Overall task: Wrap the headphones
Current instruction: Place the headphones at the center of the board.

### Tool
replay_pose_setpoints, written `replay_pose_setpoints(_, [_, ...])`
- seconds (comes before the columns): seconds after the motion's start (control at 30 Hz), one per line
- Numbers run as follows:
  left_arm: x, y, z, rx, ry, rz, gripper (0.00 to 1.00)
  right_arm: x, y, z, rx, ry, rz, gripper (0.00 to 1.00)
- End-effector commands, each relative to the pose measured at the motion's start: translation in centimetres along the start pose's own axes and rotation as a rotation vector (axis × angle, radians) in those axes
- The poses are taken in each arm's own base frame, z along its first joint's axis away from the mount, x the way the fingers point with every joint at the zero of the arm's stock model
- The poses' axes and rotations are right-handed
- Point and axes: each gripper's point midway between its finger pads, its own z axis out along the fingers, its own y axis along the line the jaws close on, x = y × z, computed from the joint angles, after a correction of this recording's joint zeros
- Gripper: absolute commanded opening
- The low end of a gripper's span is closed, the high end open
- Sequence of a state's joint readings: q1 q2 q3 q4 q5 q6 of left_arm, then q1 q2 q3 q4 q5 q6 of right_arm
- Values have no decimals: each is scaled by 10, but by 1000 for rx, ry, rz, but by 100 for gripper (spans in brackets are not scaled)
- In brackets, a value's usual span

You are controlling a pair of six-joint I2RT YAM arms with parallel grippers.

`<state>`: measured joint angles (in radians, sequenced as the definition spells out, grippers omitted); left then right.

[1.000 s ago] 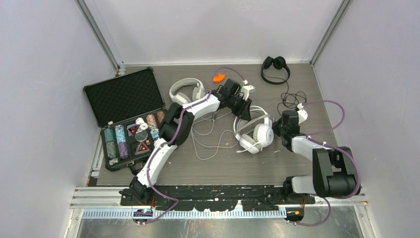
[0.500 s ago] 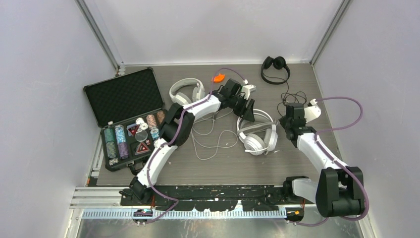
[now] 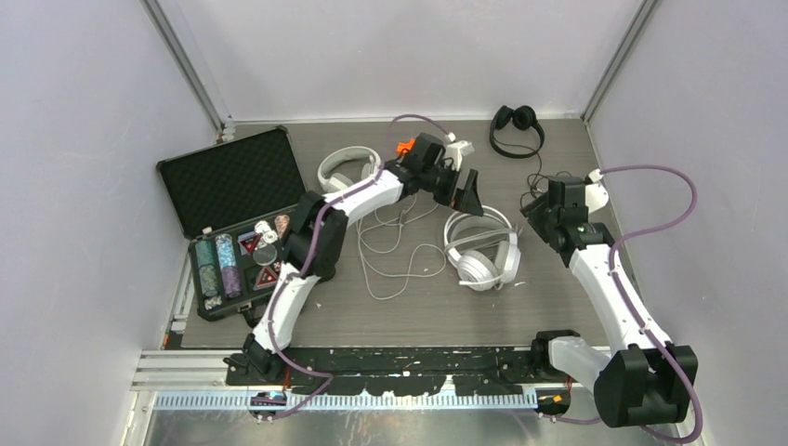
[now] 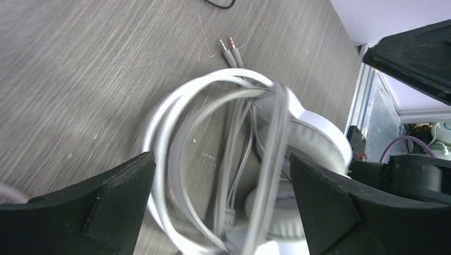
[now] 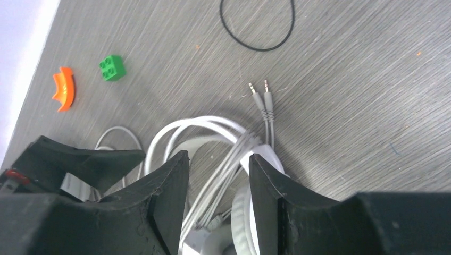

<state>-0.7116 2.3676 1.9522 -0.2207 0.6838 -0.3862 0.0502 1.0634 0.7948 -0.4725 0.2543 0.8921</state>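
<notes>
- The desk point(image 3: 558, 307) carries everything. Places here are told from the middle headset point(image 3: 479, 268), which lies near its centre.
- An open case point(image 3: 232, 186) of chips sits well to its left.
- The middle headset lies flat, its long axis running far to near, with the band toward the back wall and the cups toward the arm bases. Its white cable is gathered across that axis, and the plugs point(image 5: 258, 90) poke out past the right side.
- A second white headset point(image 3: 346, 170) lies behind and to the left, with a loose white cable point(image 3: 372, 283) just left. A black headset point(image 3: 517, 125) lies behind, well apart.
- The left hand point(image 4: 220, 162) hangs over the band end, spread wide and holding nothing.
- The right hand point(image 5: 218, 159) hangs just to the right, partly open and empty. The cable shows through its gap.
- If the second white headset is next, the left hand looks nearer.
- An orange piece point(image 5: 64, 87) and a green brick point(image 5: 112, 67) lie behind, to the left.
</notes>
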Motion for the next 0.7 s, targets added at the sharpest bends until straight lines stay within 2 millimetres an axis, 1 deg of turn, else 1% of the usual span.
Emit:
replay_pose_setpoints(0.0, [-51,-25,-69,-16,-134,37,100,-1,26,-24,-106,75,-51,50])
replay_pose_setpoints(0.1, [-43,-11,-89,-86,-140,21,100,3,51,-26,-189,139,-91,48])
replay_pose_setpoints(0.13, [-41,-10,-95,-90,-138,19,100,3,59,-25,-205,149,-104,46])
replay_pose_setpoints(0.17, [-35,-7,-99,-100,-129,8,100,7,68,-23,-228,178,-126,44])
replay_pose_setpoints(0.23, [-25,-6,-106,-114,-108,-10,100,14,80,-15,-249,210,-162,42])
replay_pose_setpoints(0.27, [-17,-5,-110,-123,-91,-19,100,17,84,-8,-241,222,-188,40])
replay_pose_setpoints(0.33, [-8,-9,-119,-142,-77,-22,100,25,90,5,-205,228,-243,39])
replay_pose_setpoints(0.4, [0,-13,-131,-168,-59,-11,100,38,98,18,-176,239,-334,38])
replay_pose_setpoints(0.43, [9,-13,-138,-197,-31,-19,100,45,101,24,-162,252,-370,38])
replay_pose_setpoints(0.5, [21,-15,-152,-242,10,-8,100,57,101,36,-123,286,-416,37])
replay_pose_setpoints(0.6, [37,-23,-172,-278,47,13,100,74,87,56,-43,325,-448,37])
replay_pose_setpoints(0.67, [44,-36,-187,-298,65,11,100,80,70,67,22,329,-468,36])
